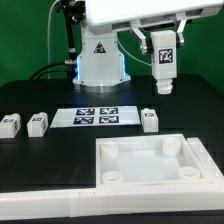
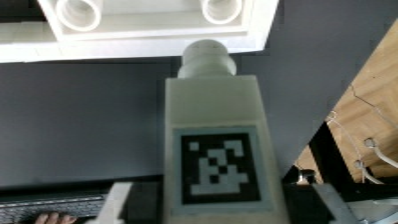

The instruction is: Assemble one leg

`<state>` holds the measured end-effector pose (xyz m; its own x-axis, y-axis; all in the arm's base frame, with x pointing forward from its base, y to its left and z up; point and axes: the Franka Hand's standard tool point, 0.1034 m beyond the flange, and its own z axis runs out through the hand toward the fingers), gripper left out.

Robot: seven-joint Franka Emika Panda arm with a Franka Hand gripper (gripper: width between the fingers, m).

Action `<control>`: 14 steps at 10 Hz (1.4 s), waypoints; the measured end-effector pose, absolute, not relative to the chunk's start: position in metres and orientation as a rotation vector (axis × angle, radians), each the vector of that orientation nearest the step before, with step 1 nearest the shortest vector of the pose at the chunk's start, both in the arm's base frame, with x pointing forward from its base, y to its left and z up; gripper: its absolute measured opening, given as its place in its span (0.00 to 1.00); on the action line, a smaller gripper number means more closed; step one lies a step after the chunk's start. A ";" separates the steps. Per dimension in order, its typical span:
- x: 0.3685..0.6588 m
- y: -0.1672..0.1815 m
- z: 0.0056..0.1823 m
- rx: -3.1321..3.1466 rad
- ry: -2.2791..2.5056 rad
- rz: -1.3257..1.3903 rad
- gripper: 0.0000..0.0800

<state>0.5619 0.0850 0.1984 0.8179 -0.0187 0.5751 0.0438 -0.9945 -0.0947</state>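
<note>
I have the claw [image 1: 164, 43] clamped on one leg [image 1: 165, 66], held upright in the air, clear of the surface [image 1: 40, 95], toward the exterior view's right. Below it, nearer, lies the white top [image 1: 150, 172]; the marker board [image 1: 97, 115] sits to its left

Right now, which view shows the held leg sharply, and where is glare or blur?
Exterior view: leg small but fairly sharp, white top bright with faint shadows. Wrist view: leg close and soft, its tag blurred, white top washed out.
</note>
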 end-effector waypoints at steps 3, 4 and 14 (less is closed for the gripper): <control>0.591 0.091 0.187 -2.891 -0.051 -0.926 0.37; 0.599 0.094 0.178 -2.888 -0.048 -0.918 0.37; 0.613 0.113 0.102 -2.891 -0.035 -0.836 0.37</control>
